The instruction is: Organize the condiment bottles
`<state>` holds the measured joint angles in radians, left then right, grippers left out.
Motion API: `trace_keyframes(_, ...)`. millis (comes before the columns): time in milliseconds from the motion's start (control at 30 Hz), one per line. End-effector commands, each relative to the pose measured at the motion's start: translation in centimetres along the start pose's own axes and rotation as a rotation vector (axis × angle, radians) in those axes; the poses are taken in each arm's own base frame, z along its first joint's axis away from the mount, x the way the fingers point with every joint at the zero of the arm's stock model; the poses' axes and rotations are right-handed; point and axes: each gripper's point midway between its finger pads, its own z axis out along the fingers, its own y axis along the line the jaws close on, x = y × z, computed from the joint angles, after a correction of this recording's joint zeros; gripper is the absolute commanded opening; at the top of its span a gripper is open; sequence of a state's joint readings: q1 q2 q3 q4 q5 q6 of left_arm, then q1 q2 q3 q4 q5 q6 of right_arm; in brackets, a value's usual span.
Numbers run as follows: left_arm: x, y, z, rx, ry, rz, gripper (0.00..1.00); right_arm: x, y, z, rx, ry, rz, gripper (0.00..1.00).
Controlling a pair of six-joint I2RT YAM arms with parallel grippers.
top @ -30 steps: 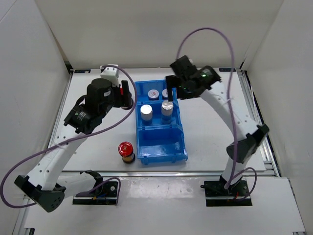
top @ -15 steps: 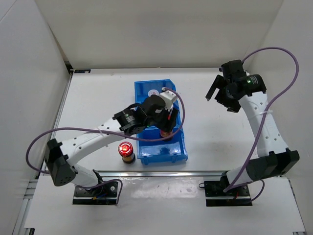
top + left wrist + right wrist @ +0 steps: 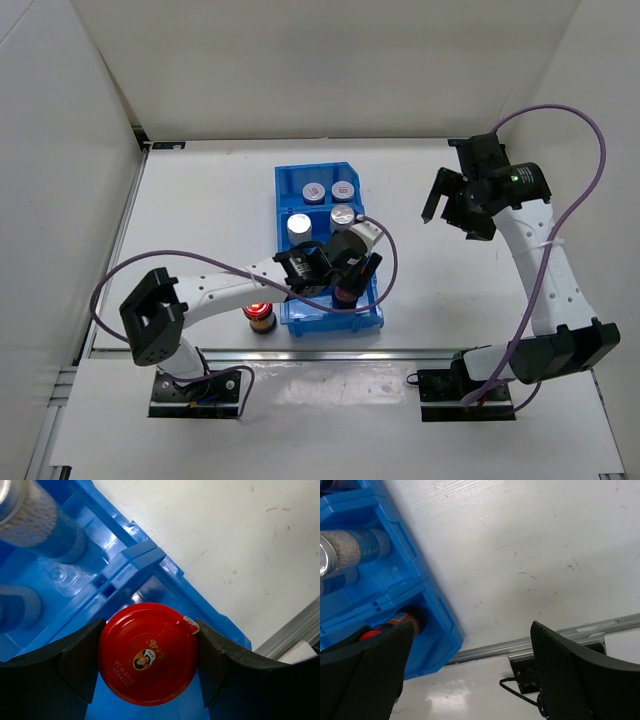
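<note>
- My left gripper [image 3: 150, 630] is clamped on the red-cap bottle [image 3: 147, 652], one finger [image 3: 80, 660] on each side of the cap.
- That bottle stands upright inside the near compartment of the bin [image 3: 330, 318], close to its right wall; whether the base rests on the floor, I cannot tell.
- My right gripper [image 3: 471, 630] hangs with fingers apart and nothing between them, above the bare surface [image 3: 430, 290], well apart from the bin.
- Silver-cap pair [image 3: 299, 228]: middle compartment. White-cap pair [image 3: 314, 192]: far compartment.
- Second red-cap bottle [image 3: 258, 312]: on the surface just beside the bin's left wall (partly hidden under my left arm).
- Risk 1: letting go before the base is seated would probably tip the bottle against the wall.
- Risk 2: spreading my fingers this near the wall may jam one against the plastic and shove the bin.
- Risk 3: pulling my left arm out low could knock over the second bottle beneath it.
- Risk 4: a bottle left mid-compartment may crowd out its twin.
</note>
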<state>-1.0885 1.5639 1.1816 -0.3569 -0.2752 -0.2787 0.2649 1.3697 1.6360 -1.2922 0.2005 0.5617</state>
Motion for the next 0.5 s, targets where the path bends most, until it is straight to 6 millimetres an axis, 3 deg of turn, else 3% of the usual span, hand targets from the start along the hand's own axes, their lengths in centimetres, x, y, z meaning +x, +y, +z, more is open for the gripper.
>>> trace_keyframes(0,-5.1,-1.1,-0.8,0.022,-0.185,-0.021,0.19,-0.3,0.8,-0.1,-0.039,0.002,-0.035,1.0)
trace_keyframes(67,-5.2,-1.4,-0.5,0.04,-0.191,0.006,0.2,-0.2,1.0,0.2,-0.044,0.017,-0.036,1.0)
trace_keyframes(200,-4.7,-2.7,-0.1,0.117,-0.198,0.027,0.33,0.1,0.2,-0.4,-0.015,0.035,-0.02,1.0)
trace_keyframes(233,-4.2,-3.0,0.2,0.13,-0.188,0.03,0.42,0.3,0.0,-0.8,-0.016,0.033,-0.019,1.0)
trace_keyframes(367,-3.4,-2.8,-0.1,0.14,-0.188,0.03,0.66,2.0,-0.2,-1.7,-0.061,0.048,-0.007,1.0)
trace_keyframes(467,-3.2,-1.9,-0.8,0.106,-0.202,0.036,0.68,2.9,-0.5,-2.1,-0.075,0.05,0.004,1.0)
